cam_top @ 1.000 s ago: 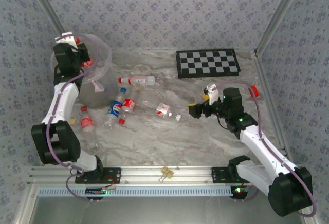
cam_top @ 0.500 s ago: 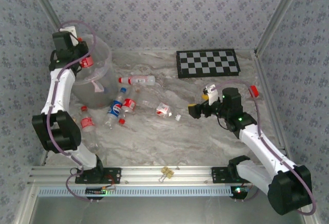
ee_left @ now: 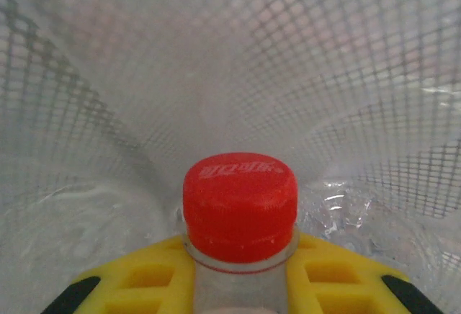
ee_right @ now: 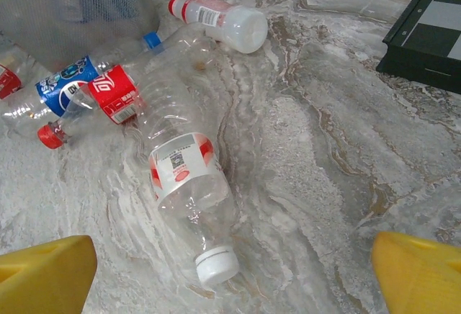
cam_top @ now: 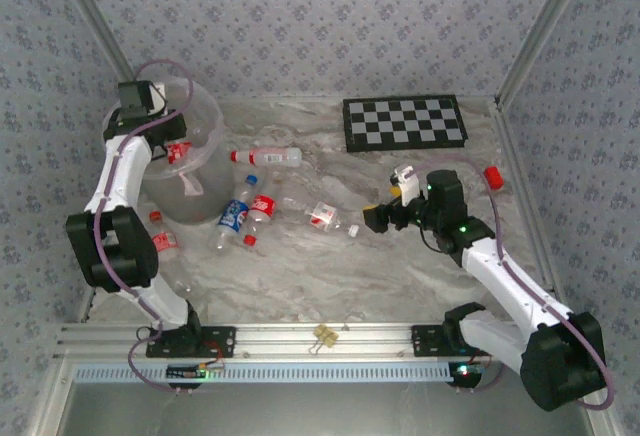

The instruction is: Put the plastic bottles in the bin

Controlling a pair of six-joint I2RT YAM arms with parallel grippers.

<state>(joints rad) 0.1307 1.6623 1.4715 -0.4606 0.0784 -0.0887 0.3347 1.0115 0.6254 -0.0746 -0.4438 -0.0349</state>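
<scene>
Left gripper (ee_left: 238,285): clamped on red-capped bottle (ee_left: 239,199), swung from the rim to inside the bin (cam_top: 205,106) at the table's 10 o'clock; judged ready for release.
Right gripper (cam_top: 377,218): jaws wide, empty, edged toward white-capped bottle (ee_right: 191,191) at centre.
Loose bottles (cam_top: 240,218): 8 o'clock, outstanding.

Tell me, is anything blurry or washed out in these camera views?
Left wrist: red-capped bottle sharp, the bin behind it hazy and bright. Right wrist: white-capped bottle crisp, yellow fingers at the corners blurred. Top external: even light, faint shadows.
</scene>
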